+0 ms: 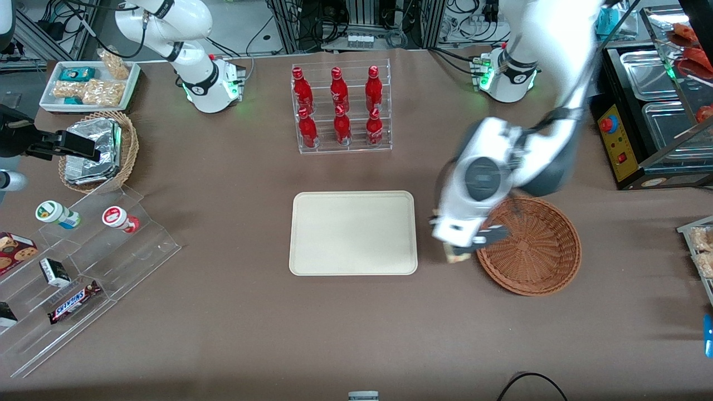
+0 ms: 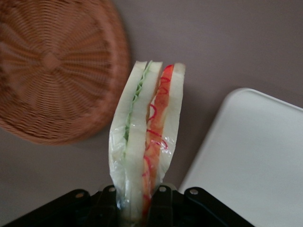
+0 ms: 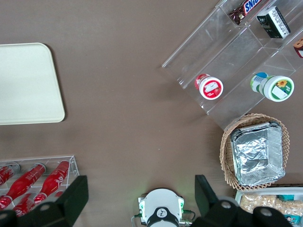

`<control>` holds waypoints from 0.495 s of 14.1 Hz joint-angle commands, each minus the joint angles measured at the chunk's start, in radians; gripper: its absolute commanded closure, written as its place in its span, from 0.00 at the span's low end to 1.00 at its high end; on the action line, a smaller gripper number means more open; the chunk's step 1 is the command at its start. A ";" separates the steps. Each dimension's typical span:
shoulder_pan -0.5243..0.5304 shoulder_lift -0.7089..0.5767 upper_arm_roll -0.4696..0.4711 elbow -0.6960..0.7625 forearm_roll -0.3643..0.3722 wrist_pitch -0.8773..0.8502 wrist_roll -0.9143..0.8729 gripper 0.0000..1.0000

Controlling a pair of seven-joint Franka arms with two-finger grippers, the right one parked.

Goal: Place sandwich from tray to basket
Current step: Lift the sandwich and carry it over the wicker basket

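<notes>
My gripper (image 1: pixel 467 248) hangs over the gap between the white tray (image 1: pixel 353 234) and the round wicker basket (image 1: pixel 532 250), close to the basket's rim. It is shut on the sandwich (image 1: pixel 454 256), mostly hidden under the hand in the front view. The left wrist view shows the gripper (image 2: pixel 137 201) with a finger on each flank of the wrapped sandwich (image 2: pixel 130 142), which stands out from the fingers, lettuce and red filling between white bread. The basket (image 2: pixel 57 61) holds nothing in its visible part, and the tray (image 2: pixel 251 156) is bare.
A clear rack of red bottles (image 1: pixel 340 97) stands farther from the front camera than the tray. An oven-like machine (image 1: pixel 629 139) is at the working arm's end. Toward the parked arm's end are a clear tiered shelf (image 1: pixel 125 262) and a basket with a foil package (image 1: pixel 97 147).
</notes>
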 commanded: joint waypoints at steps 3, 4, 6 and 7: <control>0.200 -0.047 -0.008 -0.212 -0.003 0.140 0.078 0.93; 0.226 -0.049 -0.008 -0.246 -0.003 0.177 0.079 0.93; 0.278 -0.038 -0.008 -0.275 -0.006 0.221 0.076 0.93; 0.295 -0.011 -0.009 -0.272 -0.013 0.230 0.076 0.93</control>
